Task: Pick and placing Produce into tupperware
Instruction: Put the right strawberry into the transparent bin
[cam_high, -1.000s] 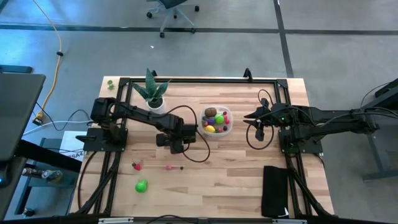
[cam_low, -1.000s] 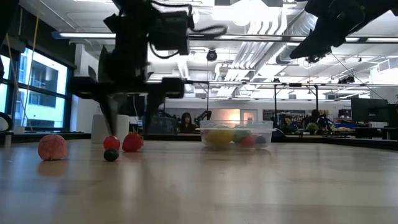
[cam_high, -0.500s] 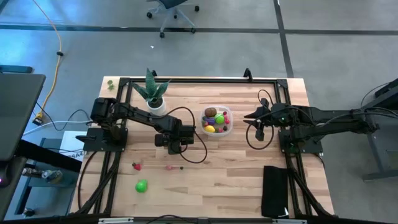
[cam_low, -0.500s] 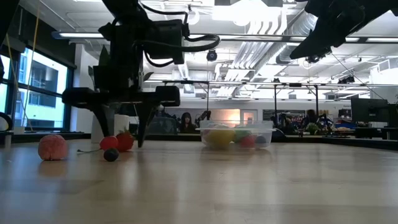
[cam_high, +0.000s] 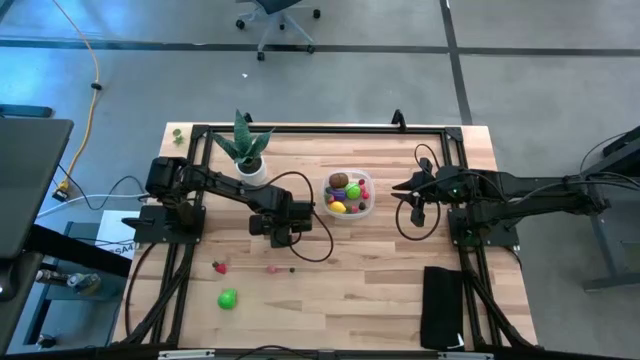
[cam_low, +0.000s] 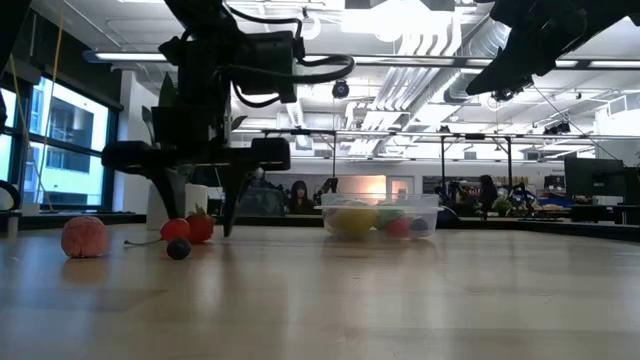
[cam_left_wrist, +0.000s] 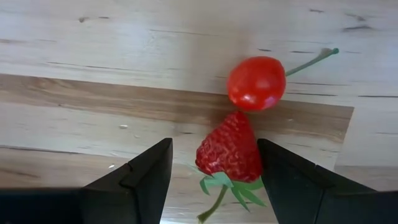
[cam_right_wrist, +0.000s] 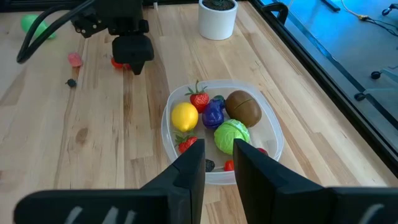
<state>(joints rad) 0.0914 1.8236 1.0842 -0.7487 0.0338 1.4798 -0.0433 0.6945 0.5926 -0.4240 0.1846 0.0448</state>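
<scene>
Left gripper (cam_left_wrist: 211, 168), fingers spread, straddles the strawberry (cam_left_wrist: 230, 149), whose long axis runs along the gap; the cherry (cam_left_wrist: 256, 83) touches it just beyond.

From the high view we look straight down on the whole pale wooden table (cam_high: 400, 270). The low view sits at tabletop height, facing level across it into the room. The left wrist view looks close down on a red toy strawberry (cam_left_wrist: 231, 150). The right wrist view looks farther across the table. High, low and right wrist views share the clear plastic bowl-shaped tupperware (cam_high: 364, 205) (cam_low: 380, 215) (cam_right_wrist: 273, 140).
</scene>
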